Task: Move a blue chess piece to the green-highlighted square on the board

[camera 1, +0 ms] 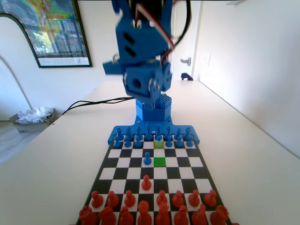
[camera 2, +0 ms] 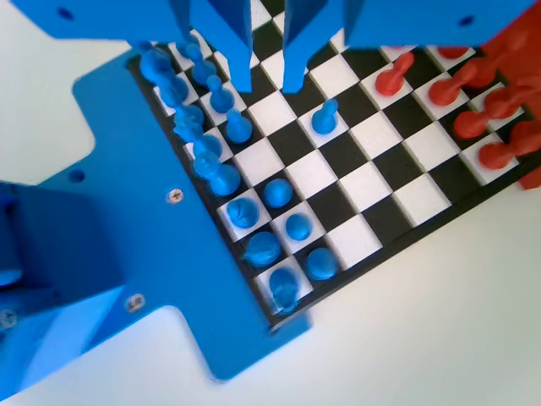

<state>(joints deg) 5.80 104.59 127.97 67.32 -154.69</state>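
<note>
The robot is a blue arm (camera 1: 143,51) built from printed plastic segments, uniform saturated blue throughout. Its links are blocky and angular, with flat faces and chamfered corners. One box-shaped segment carries a round dark hole on its front face and small silver screws along one edge. Thin red, white and black wires run in loops over the upper segments. The arm rises from a hexagonal blue base (camera 1: 153,108) whose top is perforated with a grid of small holes. In the wrist view, the gripper (camera 2: 270,85) consists of two plain blue fingers, flat-sided and tapering to blunt tips, without pads or markings.
</note>
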